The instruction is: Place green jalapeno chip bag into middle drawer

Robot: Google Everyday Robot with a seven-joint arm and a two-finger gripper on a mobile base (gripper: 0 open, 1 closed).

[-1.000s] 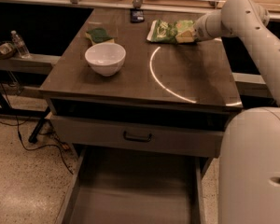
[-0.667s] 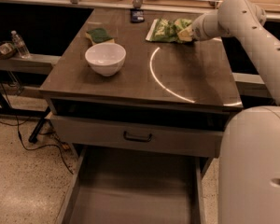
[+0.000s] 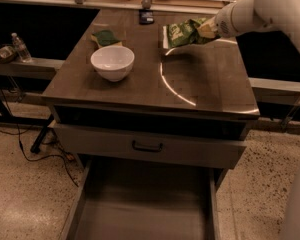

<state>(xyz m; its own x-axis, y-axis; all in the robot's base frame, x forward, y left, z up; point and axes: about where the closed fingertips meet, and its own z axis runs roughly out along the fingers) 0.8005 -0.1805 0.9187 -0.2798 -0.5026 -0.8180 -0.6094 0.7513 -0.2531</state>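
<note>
The green jalapeno chip bag (image 3: 181,32) hangs tilted just above the far right part of the counter, with its shadow on the counter below it. My gripper (image 3: 206,29) is shut on the bag's right end, and my white arm reaches in from the upper right. The middle drawer (image 3: 140,209) is pulled out at the bottom of the view, its grey floor bare. It lies well below and in front of the bag.
A white bowl (image 3: 112,62) stands on the counter's left part, with a dark-green sponge (image 3: 106,37) behind it. A small black object (image 3: 146,17) lies at the counter's far edge. A shut drawer front with a black handle (image 3: 147,146) sits above the open drawer. A water bottle (image 3: 20,47) stands at left.
The bag has come up off the counter in my gripper and now hangs tilted; before it lay flat on the counter.
</note>
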